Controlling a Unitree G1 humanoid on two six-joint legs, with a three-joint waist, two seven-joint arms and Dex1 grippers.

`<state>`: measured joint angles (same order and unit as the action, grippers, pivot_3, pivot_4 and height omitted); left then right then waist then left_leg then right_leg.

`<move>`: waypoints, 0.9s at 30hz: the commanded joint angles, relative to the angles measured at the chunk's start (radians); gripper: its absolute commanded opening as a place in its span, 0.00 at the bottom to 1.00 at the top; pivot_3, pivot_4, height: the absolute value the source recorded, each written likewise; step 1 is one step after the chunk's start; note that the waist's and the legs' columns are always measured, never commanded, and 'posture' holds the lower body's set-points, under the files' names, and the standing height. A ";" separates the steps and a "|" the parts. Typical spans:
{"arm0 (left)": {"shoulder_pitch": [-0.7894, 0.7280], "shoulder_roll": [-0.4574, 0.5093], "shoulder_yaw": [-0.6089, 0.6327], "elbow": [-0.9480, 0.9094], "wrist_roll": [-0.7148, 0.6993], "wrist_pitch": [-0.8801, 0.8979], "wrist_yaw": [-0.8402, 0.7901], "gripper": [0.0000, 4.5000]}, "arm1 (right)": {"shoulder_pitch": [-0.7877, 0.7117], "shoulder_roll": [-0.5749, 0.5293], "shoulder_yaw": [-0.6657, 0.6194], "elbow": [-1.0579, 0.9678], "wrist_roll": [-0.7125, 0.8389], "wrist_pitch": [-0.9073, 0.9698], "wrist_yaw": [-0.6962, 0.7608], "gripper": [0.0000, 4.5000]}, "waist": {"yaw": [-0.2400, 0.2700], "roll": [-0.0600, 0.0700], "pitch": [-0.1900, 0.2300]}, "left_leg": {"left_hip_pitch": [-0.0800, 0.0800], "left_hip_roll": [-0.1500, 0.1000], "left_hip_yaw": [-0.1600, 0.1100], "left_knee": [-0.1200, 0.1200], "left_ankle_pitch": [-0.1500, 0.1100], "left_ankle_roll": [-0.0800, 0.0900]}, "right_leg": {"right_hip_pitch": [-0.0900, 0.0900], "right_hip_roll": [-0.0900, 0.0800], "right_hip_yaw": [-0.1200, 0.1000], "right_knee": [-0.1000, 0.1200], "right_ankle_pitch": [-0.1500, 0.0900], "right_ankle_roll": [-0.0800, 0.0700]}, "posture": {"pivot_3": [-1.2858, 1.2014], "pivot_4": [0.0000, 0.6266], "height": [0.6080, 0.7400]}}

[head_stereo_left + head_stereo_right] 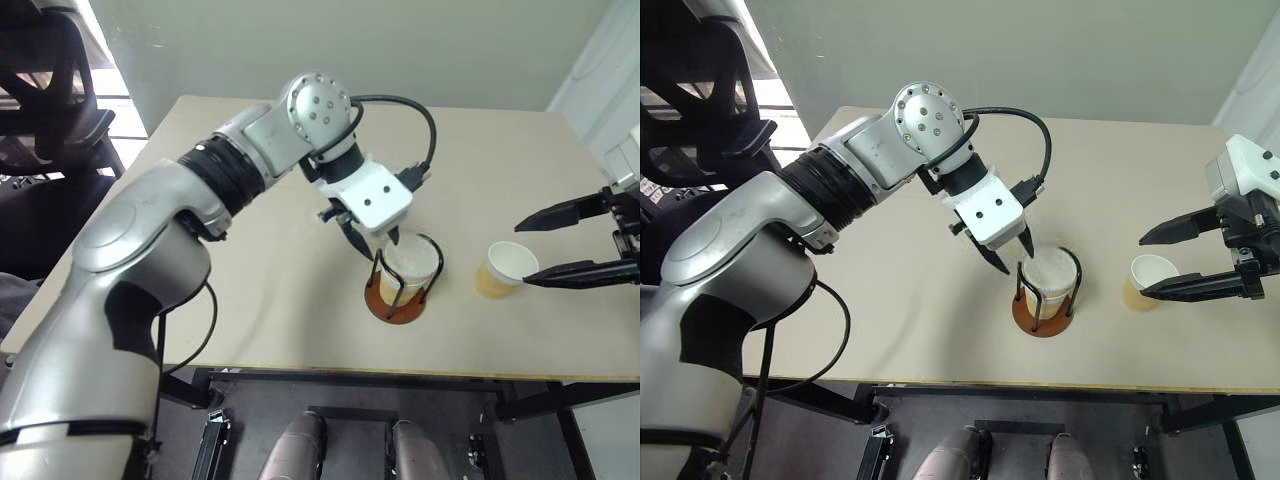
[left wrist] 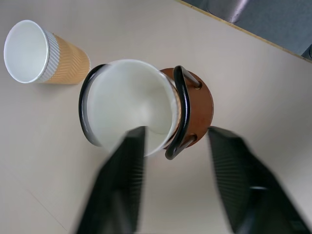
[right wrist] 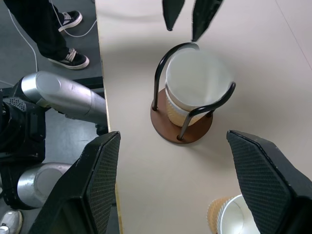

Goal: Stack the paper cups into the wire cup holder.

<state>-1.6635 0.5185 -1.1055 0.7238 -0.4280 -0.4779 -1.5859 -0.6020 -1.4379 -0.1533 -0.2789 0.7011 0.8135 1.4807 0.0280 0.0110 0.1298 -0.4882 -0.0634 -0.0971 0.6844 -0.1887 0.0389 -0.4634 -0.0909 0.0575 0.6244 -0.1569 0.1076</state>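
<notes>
No cup between right hand (image 1: 532, 250) fingers

Two paper cups in sight: one cup in the holder (image 1: 411, 264), one cup on the table (image 1: 506, 269). One wire cup holder (image 1: 398, 300), with two black wire loops on one round brown base. Two grippers: left gripper (image 1: 1013, 253), right gripper (image 1: 538, 250). One table (image 1: 250, 260).

A beige table (image 1: 260, 290) stands against a pale wall (image 1: 400, 45); a black office chair (image 1: 45, 120) stands beside the table.
</notes>
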 commanded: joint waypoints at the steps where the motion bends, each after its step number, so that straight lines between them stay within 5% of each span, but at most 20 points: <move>1: -0.028 -0.009 0.026 0.013 0.008 -0.024 -0.029 0.79 | -0.006 -0.024 -0.051 -0.003 -0.001 -0.007 -0.009 0.78 | 0.000 0.000 0.000 | 0.000 0.000 0.000 0.000 0.000 0.000 | 0.000 0.000 0.000 0.000 0.000 0.000 | 0.52 0.24 1.00; 4: -0.032 -0.020 0.055 0.024 0.011 -0.023 -0.029 0.99 | -0.008 -0.024 -0.049 0.000 -0.004 -0.012 -0.013 0.78 | 0.000 0.000 0.000 | 0.000 -0.001 0.000 0.000 0.000 0.001 | 0.000 -0.001 0.001 0.000 -0.001 0.001 | 0.52 0.24 1.00; 14: -0.003 -0.088 0.502 0.255 0.087 0.187 0.024 0.99 | 0.000 0.026 -0.019 0.038 -0.096 -0.095 -0.094 0.78 | -0.001 0.000 0.000 | 0.000 -0.002 0.000 -0.001 -0.001 0.003 | 0.001 -0.001 0.001 -0.002 -0.001 0.004 | 0.52 0.24 1.00; 18: 0.035 -0.021 0.615 0.216 0.037 0.401 -0.028 0.99 | 0.005 0.026 0.025 0.041 -0.153 -0.130 -0.107 0.78 | -0.003 0.000 0.000 | 0.000 -0.002 0.000 -0.002 -0.001 0.003 | 0.001 -0.001 0.001 -0.002 -0.002 0.005 | 0.52 0.24 1.00; 27: 0.177 0.238 0.642 -0.117 -0.221 0.874 -0.029 0.99 | 0.025 0.043 0.179 0.119 -0.390 -0.383 -0.075 0.78 | -0.004 0.001 0.000 | -0.002 -0.003 0.000 -0.002 0.003 -0.003 | 0.001 -0.001 0.001 -0.008 0.000 0.005 | 0.52 0.24 1.00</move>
<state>-1.4846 0.7313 -0.5059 0.6675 -0.5920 0.3177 -1.5863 -0.5698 -1.3910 0.0171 -0.1794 0.3639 0.4858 1.3989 0.0240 0.0119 0.1297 -0.4895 -0.0661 -0.0966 0.6822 -0.1860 0.0360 -0.4617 -0.0907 0.0559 0.6152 -0.1560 0.1122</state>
